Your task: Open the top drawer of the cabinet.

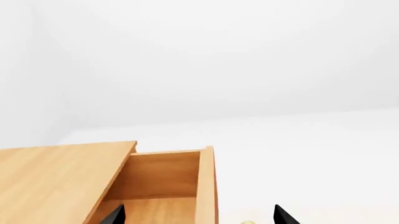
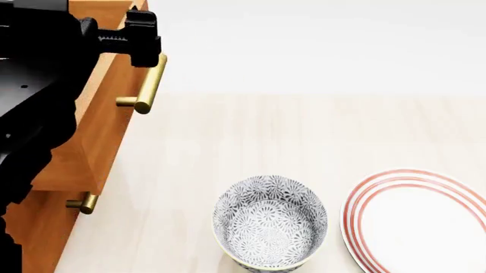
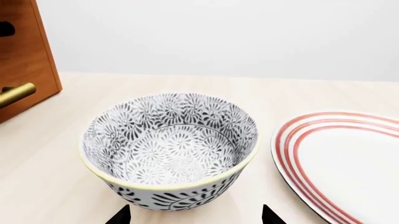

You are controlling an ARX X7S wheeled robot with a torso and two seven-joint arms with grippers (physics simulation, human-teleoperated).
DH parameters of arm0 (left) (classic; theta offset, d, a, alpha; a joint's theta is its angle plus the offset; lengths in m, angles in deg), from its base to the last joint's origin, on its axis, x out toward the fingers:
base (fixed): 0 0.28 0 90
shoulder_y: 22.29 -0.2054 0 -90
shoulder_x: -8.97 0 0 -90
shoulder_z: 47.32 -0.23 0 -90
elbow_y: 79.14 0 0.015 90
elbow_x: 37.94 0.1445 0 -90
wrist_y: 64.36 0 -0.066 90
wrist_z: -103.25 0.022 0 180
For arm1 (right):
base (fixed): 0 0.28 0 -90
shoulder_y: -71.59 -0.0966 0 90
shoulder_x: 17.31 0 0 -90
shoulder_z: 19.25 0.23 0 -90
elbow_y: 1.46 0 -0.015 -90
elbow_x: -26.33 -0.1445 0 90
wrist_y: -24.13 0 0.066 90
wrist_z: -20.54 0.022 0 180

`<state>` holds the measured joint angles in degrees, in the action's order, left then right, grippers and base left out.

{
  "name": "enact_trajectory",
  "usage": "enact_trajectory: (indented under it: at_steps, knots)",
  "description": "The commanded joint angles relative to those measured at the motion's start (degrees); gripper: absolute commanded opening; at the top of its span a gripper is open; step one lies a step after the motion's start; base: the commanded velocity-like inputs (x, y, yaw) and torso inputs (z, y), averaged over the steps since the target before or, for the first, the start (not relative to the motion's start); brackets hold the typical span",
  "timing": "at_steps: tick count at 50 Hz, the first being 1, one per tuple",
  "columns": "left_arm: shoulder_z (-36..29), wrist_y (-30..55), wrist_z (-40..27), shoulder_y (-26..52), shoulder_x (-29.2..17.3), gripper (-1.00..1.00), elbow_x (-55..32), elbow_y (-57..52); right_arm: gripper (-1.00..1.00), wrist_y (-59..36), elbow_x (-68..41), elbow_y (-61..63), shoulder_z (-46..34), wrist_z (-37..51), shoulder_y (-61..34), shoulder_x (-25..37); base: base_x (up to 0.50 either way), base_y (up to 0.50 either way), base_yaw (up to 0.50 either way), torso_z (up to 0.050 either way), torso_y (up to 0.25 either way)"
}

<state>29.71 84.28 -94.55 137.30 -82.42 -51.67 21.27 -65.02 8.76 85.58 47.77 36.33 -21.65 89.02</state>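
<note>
Top drawer (image 2: 95, 122) of the cabinet (image 2: 34, 233) stands partly pulled out at the desk's (image 2: 251, 136) left. Left gripper (image 2: 144, 37) jaws are open, not holding its brass handle (image 2: 148, 85); right gripper (image 3: 194, 215) jaws released. An off-axis pull could slip the bar.

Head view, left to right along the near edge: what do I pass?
cabinet → lower drawer's brass handle → patterned bowl → red-striped plate, which runs off the frame's right edge.
</note>
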Motion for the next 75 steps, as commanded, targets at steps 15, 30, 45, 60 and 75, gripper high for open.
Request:
enact_trajectory:
  at_steps: [15,30,45,60,75]
  knots:
    - [-4.5,-3.1,-1.6,-0.4,-1.8,1.00,-3.5,6.9,1.00,0.1,-0.3,0.0,-0.5,0.2,-0.1,0.3,0.00,0.00,0.00,0.000,0.000]
    - [6.0,1.8,-6.9,5.0,0.8,1.00,-12.2,13.6,1.00,0.2,-0.5,-0.3,-0.7,0.3,-0.2,0.4,0.00,0.00,0.00,0.000,0.000]
    - [12.8,1.3,-15.7,8.3,0.8,1.00,-26.1,19.9,1.00,0.2,-0.8,-0.5,-1.0,0.3,-0.2,0.5,0.00,0.00,0.00,0.000,0.000]
    - [15.8,-0.8,-22.9,12.1,0.6,1.00,-33.2,27.0,1.00,0.1,-1.0,-1.0,-1.2,0.5,-0.5,0.5,0.00,0.00,0.00,0.000,0.000]
    - [17.3,-4.4,-27.7,14.1,0.4,1.00,-36.9,34.1,1.00,0.0,-1.5,-1.1,-1.1,0.7,-0.8,0.6,0.00,0.00,0.00,0.000,0.000]
